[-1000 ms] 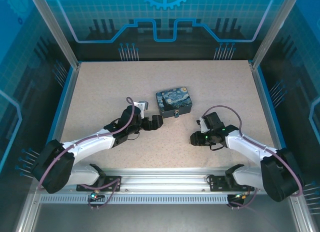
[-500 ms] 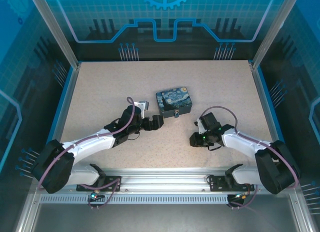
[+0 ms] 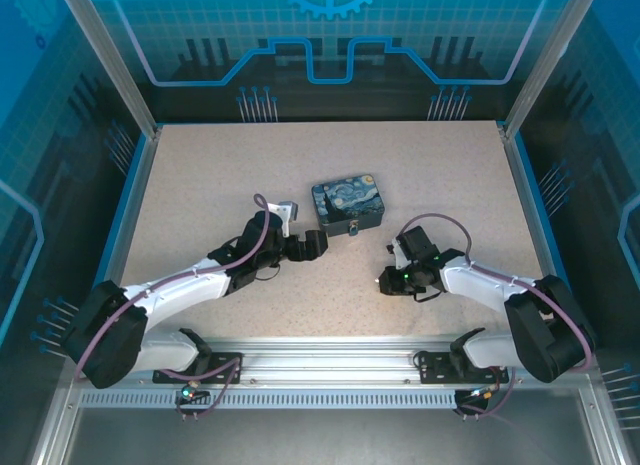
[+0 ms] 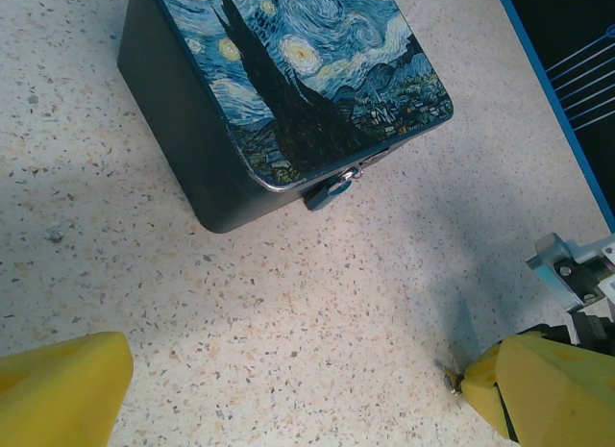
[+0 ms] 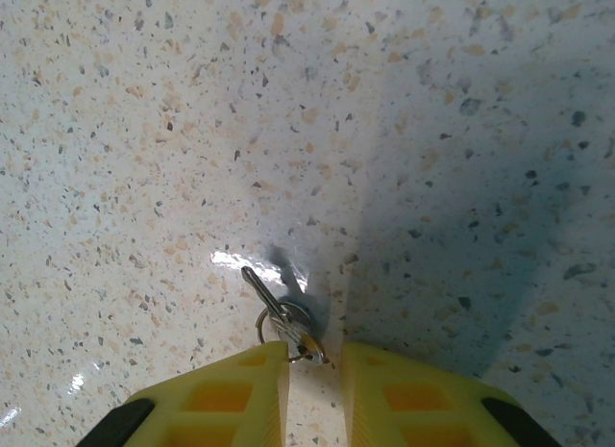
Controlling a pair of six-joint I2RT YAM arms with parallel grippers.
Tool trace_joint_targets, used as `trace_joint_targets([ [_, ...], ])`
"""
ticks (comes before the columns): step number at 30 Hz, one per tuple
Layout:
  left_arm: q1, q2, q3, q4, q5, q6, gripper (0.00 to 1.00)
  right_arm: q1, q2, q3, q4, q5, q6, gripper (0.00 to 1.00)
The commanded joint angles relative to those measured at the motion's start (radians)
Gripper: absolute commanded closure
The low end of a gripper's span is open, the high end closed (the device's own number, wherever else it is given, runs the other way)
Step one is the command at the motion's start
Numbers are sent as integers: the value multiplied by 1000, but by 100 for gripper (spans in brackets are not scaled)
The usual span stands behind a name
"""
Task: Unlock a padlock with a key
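We see bare speckled beige tabletop (image 3: 200, 175) all round the blue-and-yellow painted rectangular tin (image 3: 347, 207), our one obstacle mid-table, an open lane between it and our right gripper (image 3: 385, 281), our left gripper (image 3: 318, 245) crowding the tin's near-left corner.

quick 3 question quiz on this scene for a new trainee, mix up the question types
1. Multiple choice: where is the tiny dark padlock? A) at the latch of the blue-and-yellow swirly-painted rectangular tin; B) lying loose beside an arm's base; C) between yellow fingers.
2. Fill in: the tiny thin grey metal key lies on the speckled table right at the tips of the ___ gripper.
3. True or false: the jaws of the left gripper are shut on the padlock.

Key: 1. A. 2. right, meaning the right gripper. 3. False: they stand wide open, short of the tin.
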Motion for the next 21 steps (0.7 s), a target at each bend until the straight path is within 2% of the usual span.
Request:
trace_joint_targets([
  [1, -9, -24, 13, -9, -3, 3, 1, 16, 9, 23, 8, 2, 11, 78],
  [11, -9, -19, 13, -9, -5, 6, 1, 19, -10, 33, 11, 13, 16, 76],
  [21, -8, -8, 14, -12, -3, 7, 1, 30, 44, 34, 29, 4, 25, 76],
])
